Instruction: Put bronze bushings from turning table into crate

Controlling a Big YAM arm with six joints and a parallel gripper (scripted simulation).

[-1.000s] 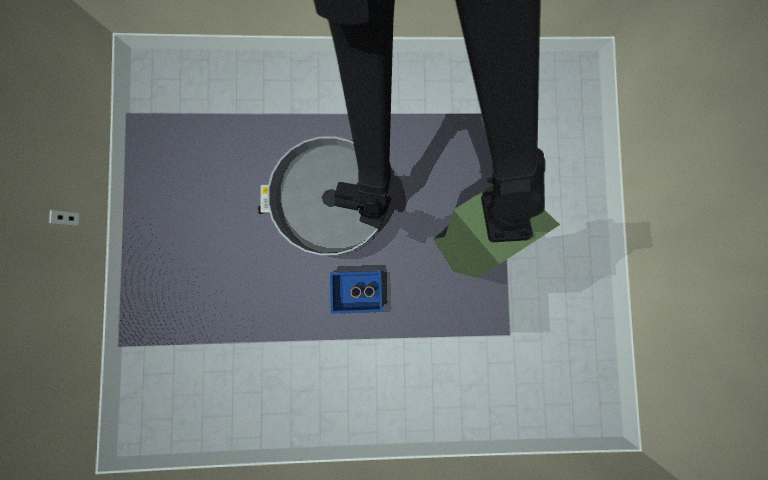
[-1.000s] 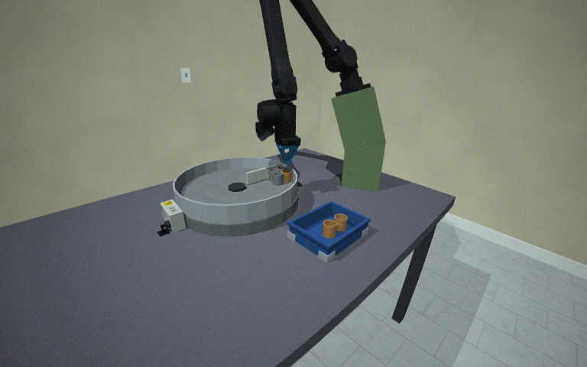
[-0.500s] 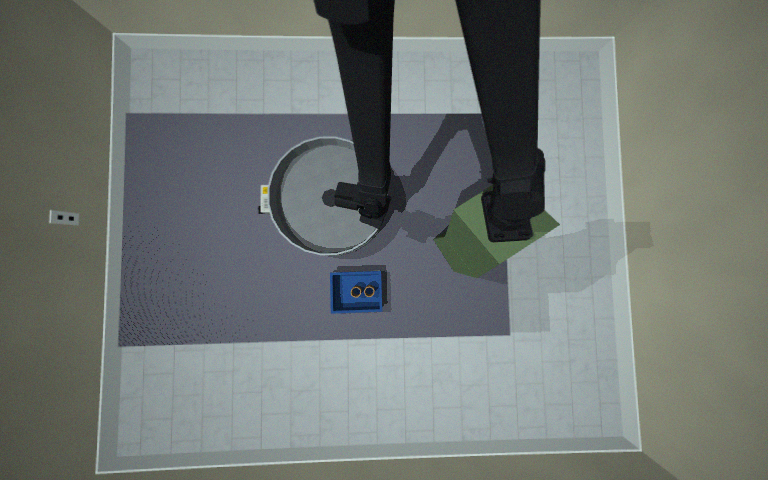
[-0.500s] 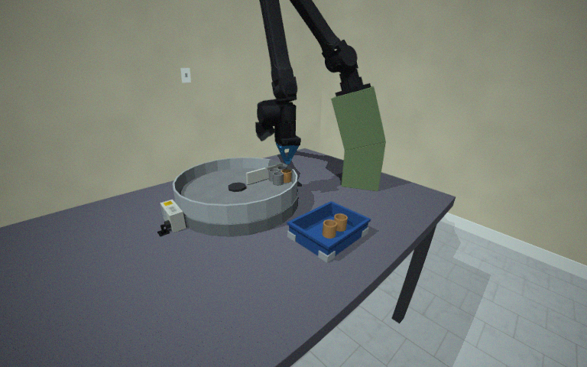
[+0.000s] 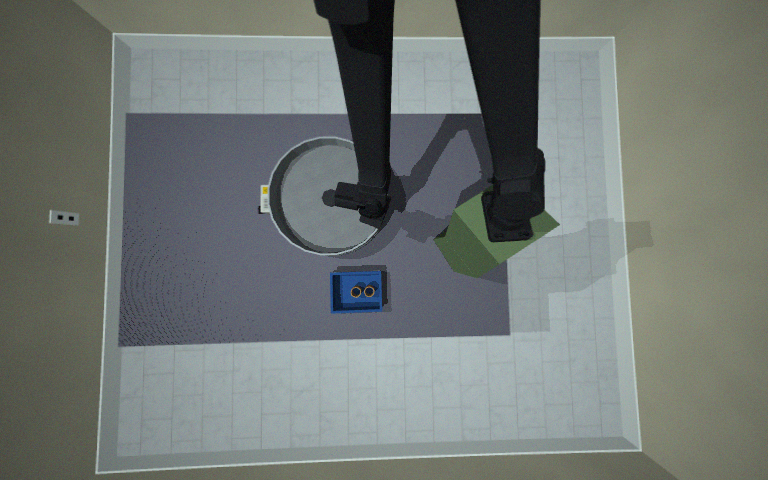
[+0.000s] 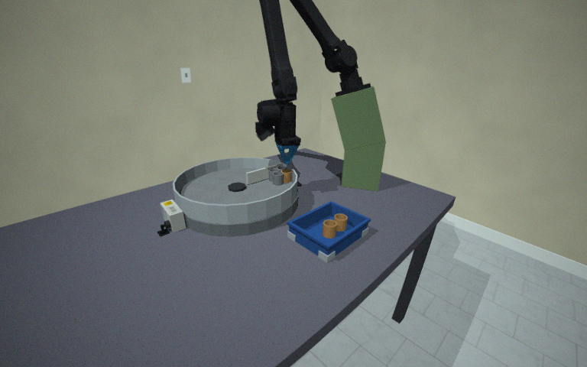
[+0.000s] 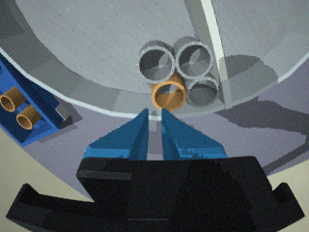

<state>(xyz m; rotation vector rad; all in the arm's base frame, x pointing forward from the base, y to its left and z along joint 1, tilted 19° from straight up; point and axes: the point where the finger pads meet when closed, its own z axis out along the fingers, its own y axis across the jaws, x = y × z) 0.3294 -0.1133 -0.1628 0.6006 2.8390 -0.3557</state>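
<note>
The grey turning table [image 6: 235, 190] holds one bronze bushing [image 7: 169, 96] at its rim, touching a cluster of three steel bushings [image 7: 183, 68]. The cluster also shows in the exterior view [image 6: 277, 175] beside a pale fence piece [image 6: 257, 175]. My gripper [image 7: 154, 114] hangs just above the bronze bushing [image 6: 286, 175], its blue fingers [image 6: 286, 160] nearly together with nothing between them. The blue crate [image 6: 329, 227] in front of the turning table holds two bronze bushings [image 6: 335, 225], which also show from above [image 5: 362, 291]. In the top view the arm hides the bushings on the turning table [image 5: 325, 195].
A green block [image 6: 359, 138] carries the arm's base at the table's back right. A small white control box [image 6: 173, 215] sits against the turning table's left side. A dark hub [image 6: 236, 186] marks the turning table's centre. The table edge runs close to the crate's right.
</note>
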